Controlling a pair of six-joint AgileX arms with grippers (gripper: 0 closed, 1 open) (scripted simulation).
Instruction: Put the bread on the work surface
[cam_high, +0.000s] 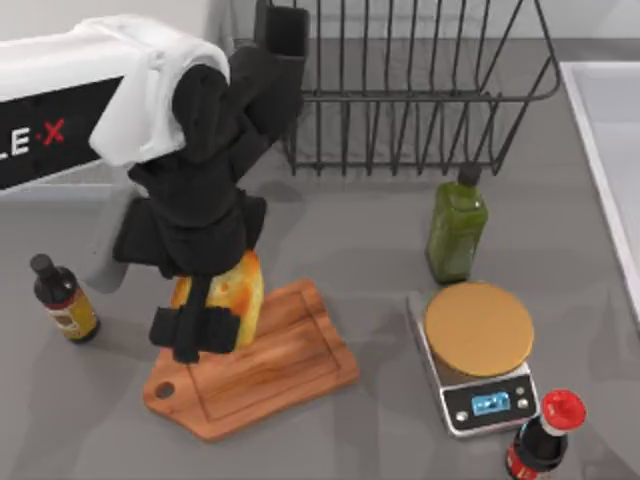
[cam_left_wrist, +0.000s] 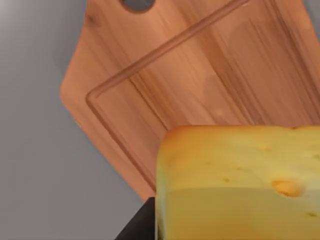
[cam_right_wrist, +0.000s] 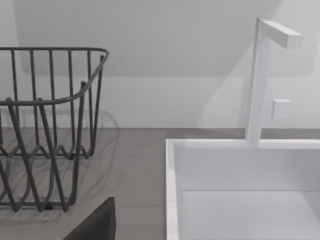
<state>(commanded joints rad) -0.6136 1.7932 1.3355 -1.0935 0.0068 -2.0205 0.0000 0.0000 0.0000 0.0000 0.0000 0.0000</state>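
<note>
- Our left arm hides much of the bread (cam_high: 243, 292); the left gripper (cam_high: 198, 330) clamps it, fingertips hard to make out.
- Arm bent steeply down over the board's (cam_high: 285, 365) 10 o'clock edge.
- Bread: golden, pitted, rounded block, above the grooved wooden board.
- Right gripper: cannot tell; its camera faces the wire rack (cam_right_wrist: 45, 135) and white sink (cam_right_wrist: 240, 190).

Wire rack (cam_high: 420, 90), green bottle (cam_high: 457, 228), scale (cam_high: 480, 355), sink (cam_right_wrist: 240, 190).

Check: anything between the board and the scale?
Nothing: top view shows bare grey table between the board and the scale.
</note>
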